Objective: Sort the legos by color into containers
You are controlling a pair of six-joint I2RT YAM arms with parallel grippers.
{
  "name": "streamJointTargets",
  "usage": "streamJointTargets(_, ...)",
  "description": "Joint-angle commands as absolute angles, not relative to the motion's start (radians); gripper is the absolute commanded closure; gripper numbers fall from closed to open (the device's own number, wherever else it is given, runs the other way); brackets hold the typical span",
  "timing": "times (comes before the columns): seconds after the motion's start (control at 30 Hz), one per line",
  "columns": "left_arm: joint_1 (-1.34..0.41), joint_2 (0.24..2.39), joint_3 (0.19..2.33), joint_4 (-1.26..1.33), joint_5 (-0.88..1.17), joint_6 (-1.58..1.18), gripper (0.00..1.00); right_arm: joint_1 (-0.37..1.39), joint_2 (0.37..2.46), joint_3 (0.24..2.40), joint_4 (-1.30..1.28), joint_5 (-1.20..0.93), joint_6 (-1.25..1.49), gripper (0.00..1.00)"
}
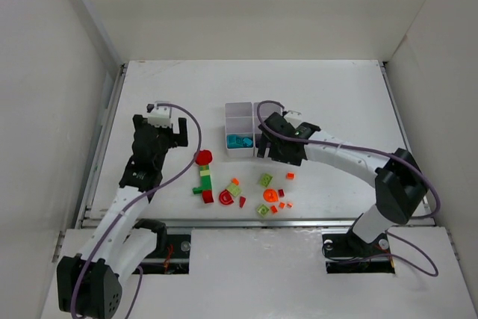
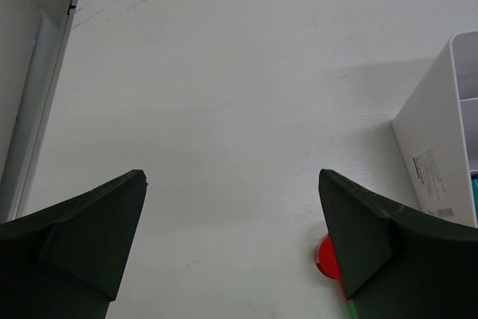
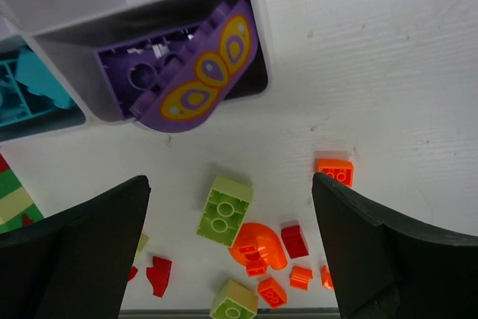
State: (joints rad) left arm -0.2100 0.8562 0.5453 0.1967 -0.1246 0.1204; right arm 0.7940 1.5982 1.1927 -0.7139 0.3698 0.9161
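Observation:
The white containers [image 1: 239,119] stand mid-table. Teal legos [image 3: 30,89] fill the near left compartment. A purple half-round lego with yellow ovals [image 3: 196,72] lies tilted in the near right compartment [image 3: 254,42], its curved edge hanging over the near wall. My right gripper [image 3: 230,181] hovers open and empty just in front of it, above a lime brick [image 3: 224,211], an orange arch [image 3: 261,244] and an orange brick [image 3: 334,172]. My left gripper [image 2: 232,173] is open and empty over bare table left of the containers [image 2: 437,147], a red round piece [image 2: 326,258] beside its right finger.
Loose legos lie near the front edge: a red, lime and green stack [image 1: 205,183], a red ring [image 1: 225,197], a lime brick [image 1: 266,180] and small orange and red bits [image 1: 282,203]. White walls enclose the table, with a rail [image 1: 101,147] along its left side.

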Motion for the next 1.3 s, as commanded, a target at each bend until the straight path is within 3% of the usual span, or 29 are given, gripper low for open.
streamJointTargets(0.0,-0.213,0.798,0.497,0.334,-0.121,0.037,0.0,0.808,1.577,1.164,-0.681,0.334,0.991,0.06)
streamJointTargets(0.07,-0.222,0.787,0.485,0.334,-0.11,0.028,0.0,0.819,1.577,1.164,-0.681,0.334,1.003,0.1)
streamJointTargets(0.4,-0.222,0.726,0.413,0.374,-0.087,0.046,0.0,0.89,1.689,1.095,-0.621,0.268,1.014,0.11)
streamJointTargets(0.7,-0.222,0.716,0.403,0.393,-0.066,0.046,0.0,0.911,1.739,1.092,-0.592,0.333,1.069,0.24)
streamJointTargets(0.93,-0.222,0.706,0.403,0.383,-0.055,0.046,0.0,0.92,1.756,1.117,-0.601,0.324,1.046,0.51)
streamJointTargets(1.03,-0.222,0.695,0.403,0.383,-0.055,0.046,0.0,0.92,1.747,1.117,-0.601,0.314,1.037,0.74)
streamJointTargets(1.07,-0.222,0.684,0.403,0.383,-0.055,0.046,0.0,0.92,1.747,1.126,-0.601,0.314,1.023,0.9)
streamJointTargets(1.1,-0.222,0.684,0.394,0.383,-0.055,0.046,0.0,0.92,1.747,1.137,-0.601,0.324,1.011,1.0)
streamJointTargets(1.27,-0.222,0.696,0.394,0.383,-0.055,0.055,0.0,0.989,1.734,1.317,-0.661,0.452,0.878,1.0)
